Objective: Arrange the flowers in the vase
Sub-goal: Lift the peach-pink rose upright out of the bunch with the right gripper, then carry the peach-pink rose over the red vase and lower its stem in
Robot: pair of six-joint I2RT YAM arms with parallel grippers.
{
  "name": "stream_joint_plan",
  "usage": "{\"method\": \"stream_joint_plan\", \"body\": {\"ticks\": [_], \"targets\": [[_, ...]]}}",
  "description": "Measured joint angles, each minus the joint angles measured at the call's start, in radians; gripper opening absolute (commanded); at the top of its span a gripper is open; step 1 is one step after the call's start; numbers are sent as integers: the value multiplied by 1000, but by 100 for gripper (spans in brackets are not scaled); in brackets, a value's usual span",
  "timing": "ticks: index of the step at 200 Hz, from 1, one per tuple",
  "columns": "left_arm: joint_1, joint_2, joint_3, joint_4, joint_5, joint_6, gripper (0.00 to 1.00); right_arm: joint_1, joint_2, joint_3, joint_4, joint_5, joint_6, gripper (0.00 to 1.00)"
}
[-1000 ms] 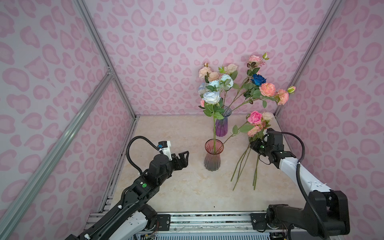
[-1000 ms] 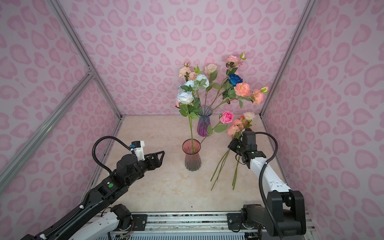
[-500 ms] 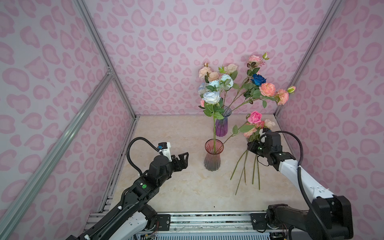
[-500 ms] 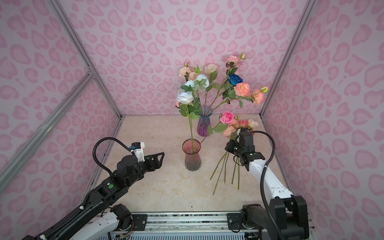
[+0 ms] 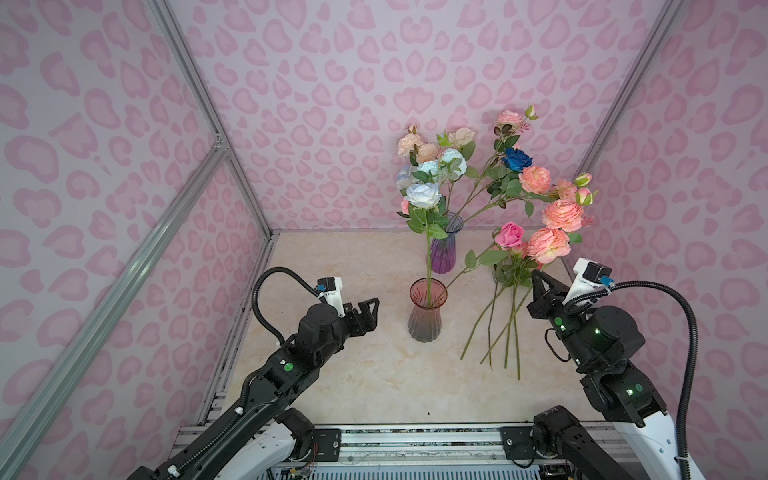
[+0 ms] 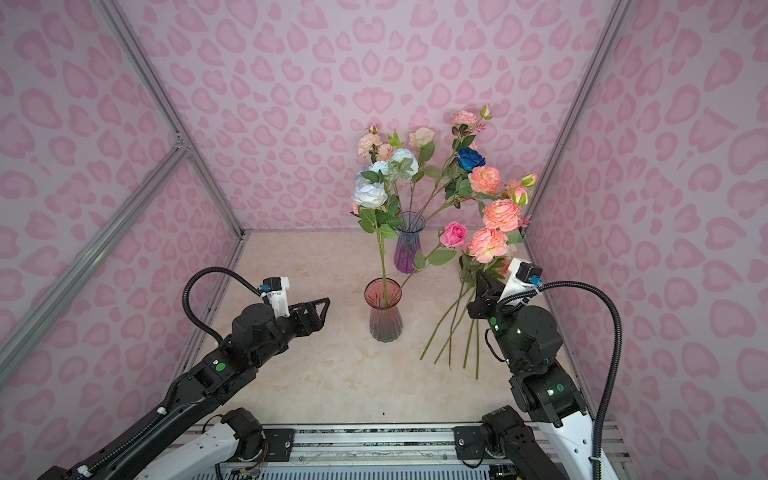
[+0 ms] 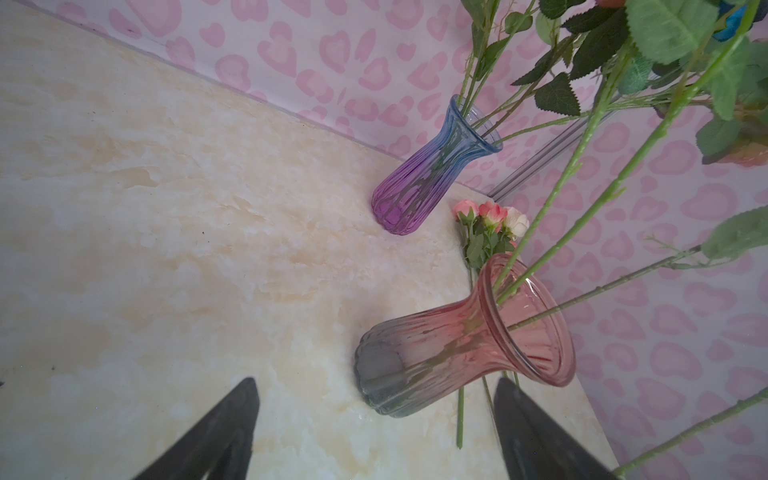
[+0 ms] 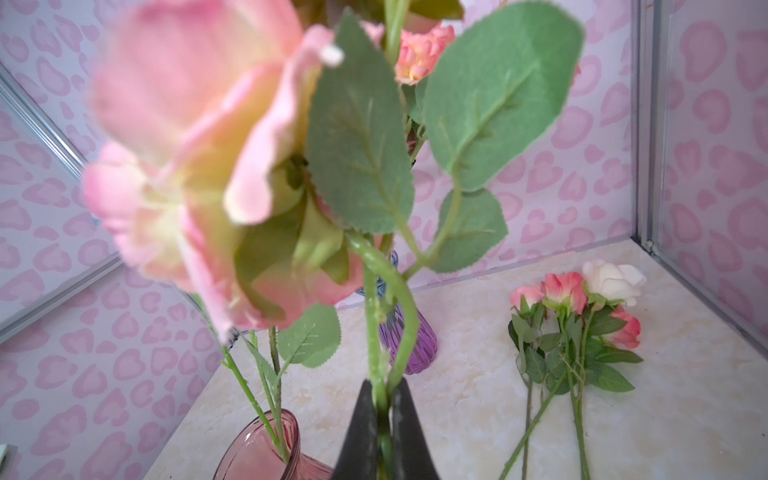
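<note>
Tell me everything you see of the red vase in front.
The red vase is ribbed, see-through glass, pink-red at its flared rim fading to grey at the base. It stands upright on the marbled table, before the purple vase. Among the green stems in it, one stands upright, bearing a pale blue rose; one leans right, bearing a pink rose. Nothing holds it.

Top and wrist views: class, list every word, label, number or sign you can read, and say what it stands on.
None readable in any view.
The walls carry only a pink heart pattern.
The pink vase, the purple vase, the left arm and the right arm show no lettering large enough to read.
</note>
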Motion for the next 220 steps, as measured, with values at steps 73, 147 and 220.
{"method": "stream_joint_plan", "body": {"ticks": [73, 147, 220], "targets": [[0, -158, -29, -43, -63, -24, 89, 71, 98, 259, 91, -43, -98, 1], [0, -402, -169, -54, -139, -117, 91, 378, 375, 433, 229, -51, -205, 1], [0, -358, -232, -50, -50, -182, 91, 502, 654, 524, 386, 49, -418, 0]]}}
